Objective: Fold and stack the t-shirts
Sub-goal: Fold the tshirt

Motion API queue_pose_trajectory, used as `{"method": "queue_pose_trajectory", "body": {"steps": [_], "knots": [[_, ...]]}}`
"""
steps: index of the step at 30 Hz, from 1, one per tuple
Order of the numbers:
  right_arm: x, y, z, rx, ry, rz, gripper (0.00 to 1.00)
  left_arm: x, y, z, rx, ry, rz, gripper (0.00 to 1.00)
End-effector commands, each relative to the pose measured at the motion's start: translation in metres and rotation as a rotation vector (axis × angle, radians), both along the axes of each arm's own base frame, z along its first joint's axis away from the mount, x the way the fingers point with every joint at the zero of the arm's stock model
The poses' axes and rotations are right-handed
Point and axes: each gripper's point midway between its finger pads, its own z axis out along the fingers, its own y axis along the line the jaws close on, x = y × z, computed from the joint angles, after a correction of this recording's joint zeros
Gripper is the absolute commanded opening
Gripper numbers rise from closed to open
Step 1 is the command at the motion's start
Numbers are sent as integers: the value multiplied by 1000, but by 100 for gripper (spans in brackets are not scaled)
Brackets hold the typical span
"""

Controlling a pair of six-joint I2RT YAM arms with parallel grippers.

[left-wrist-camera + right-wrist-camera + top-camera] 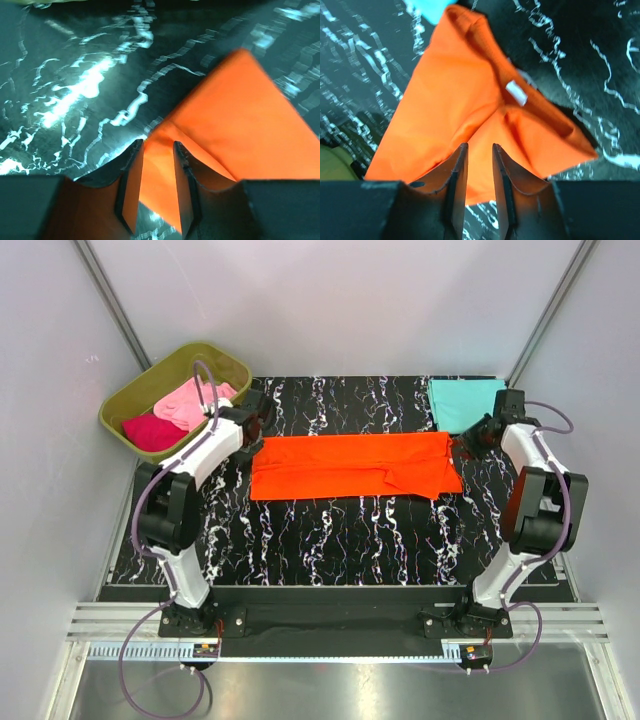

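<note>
A bright orange t-shirt (350, 465) lies as a long folded strip across the middle of the black marbled table (330, 540). My left gripper (255, 430) is at its far-left corner, fingers part open above the orange cloth (240, 120). My right gripper (468, 440) is at the far-right corner, part open above the orange cloth (450, 100) where folds meet at its tips (480, 146). A teal t-shirt (465, 400) lies folded at the back right. A light pink t-shirt (185, 400) and a magenta one (150, 430) sit in the tub.
An olive-green plastic tub (160, 375) stands at the back left, beside the left arm. Grey walls close in the back and sides. A white label (516, 93) shows on the orange cloth. The teal shirt's edge (427, 10) lies just beyond the orange corner.
</note>
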Motion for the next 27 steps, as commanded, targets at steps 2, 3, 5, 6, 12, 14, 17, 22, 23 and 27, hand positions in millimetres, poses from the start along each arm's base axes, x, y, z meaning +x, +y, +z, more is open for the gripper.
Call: {"method": "queue_pose_trajectory", "body": {"steps": [2, 3, 5, 6, 12, 14, 17, 22, 23, 27], "knots": [[-7, 16, 31, -19, -60, 36, 32, 12, -35, 24, -100, -83, -216, 32], [-6, 31, 30, 1, -61, 80, 31, 10, -46, 19, -144, -69, -265, 31], [-6, 46, 30, 9, -64, 136, 30, 3, -48, 3, -144, -24, -319, 28], [-8, 60, 29, 21, -62, 176, 30, -3, -50, -4, -152, 1, -343, 27], [-17, 93, 7, 40, -9, 259, 29, -20, -56, -19, -166, -37, -502, 36], [-20, 93, -9, 47, 34, 256, 29, -21, -54, -25, -161, -34, -497, 36], [-28, 84, -31, 6, 90, 231, 28, -27, -50, -46, -154, 41, -487, 36], [-46, 75, -61, -35, 180, 206, 27, -52, -40, -79, -111, 160, -482, 38], [-48, 73, -64, -46, 189, 199, 27, -57, -37, -82, -103, 172, -467, 38], [-67, 57, -78, -124, 261, 164, 26, -77, -13, -88, -9, 238, -402, 37]]}}
